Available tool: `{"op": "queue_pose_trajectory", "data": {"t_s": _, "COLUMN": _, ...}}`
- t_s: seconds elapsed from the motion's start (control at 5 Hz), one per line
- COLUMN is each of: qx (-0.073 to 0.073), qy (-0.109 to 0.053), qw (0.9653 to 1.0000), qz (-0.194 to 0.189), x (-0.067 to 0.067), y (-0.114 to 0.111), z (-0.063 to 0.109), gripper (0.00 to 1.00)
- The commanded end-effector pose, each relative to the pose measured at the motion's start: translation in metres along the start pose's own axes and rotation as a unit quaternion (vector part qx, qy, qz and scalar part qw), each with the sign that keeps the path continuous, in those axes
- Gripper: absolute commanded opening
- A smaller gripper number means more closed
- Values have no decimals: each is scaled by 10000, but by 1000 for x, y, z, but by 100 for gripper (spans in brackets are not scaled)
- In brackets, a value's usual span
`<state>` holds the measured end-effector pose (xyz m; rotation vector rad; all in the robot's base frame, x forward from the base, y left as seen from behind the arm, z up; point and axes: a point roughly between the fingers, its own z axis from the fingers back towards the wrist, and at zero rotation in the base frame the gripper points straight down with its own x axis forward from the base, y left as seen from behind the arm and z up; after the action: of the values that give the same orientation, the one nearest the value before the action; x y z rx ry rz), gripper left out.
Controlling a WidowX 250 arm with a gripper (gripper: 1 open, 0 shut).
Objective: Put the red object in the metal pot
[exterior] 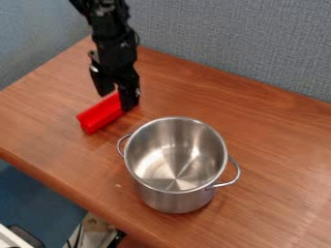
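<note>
A: Status? Block (106, 113) on the surface (258, 116), left of the pot (179, 163), not yet lifted.

B: Claw (114, 95) spread wide, low over the block's far end, gripping nothing. Pot empty; grasp, carry and drop remain.

Pot (177, 163) shiny polished steel; red object (104, 114) smooth, matt; table (258, 126) satin wood.
</note>
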<state>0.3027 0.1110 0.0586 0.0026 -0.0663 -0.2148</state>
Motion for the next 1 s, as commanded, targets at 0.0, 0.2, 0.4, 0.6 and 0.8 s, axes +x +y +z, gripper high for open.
{"op": "queue_pose_trajectory", "data": {"t_s": 0.0, "qx": 313, "qy": -88, "qw": 9995, "qz": 40, "x": 7, "y": 8, "z": 4, "gripper": 100}}
{"op": "queue_pose_trajectory", "data": {"t_s": 0.2, "qx": 425, "qy": 7, "qw": 9991, "qz": -33, "x": 12, "y": 8, "z": -8, "gripper": 100}}
{"op": "queue_pose_trajectory", "data": {"t_s": 0.4, "qx": 317, "qy": 69, "qw": 9993, "qz": 186, "x": 5, "y": 25, "z": -9, "gripper": 100}}
{"op": "queue_pose_trajectory", "data": {"t_s": 0.6, "qx": 211, "qy": 95, "qw": 9989, "qz": 409, "x": -5, "y": 41, "z": -6, "gripper": 100}}
{"op": "queue_pose_trajectory", "data": {"t_s": 0.8, "qx": 70, "qy": 83, "qw": 9984, "qz": 560, "x": -14, "y": 48, "z": -4, "gripper": 100}}
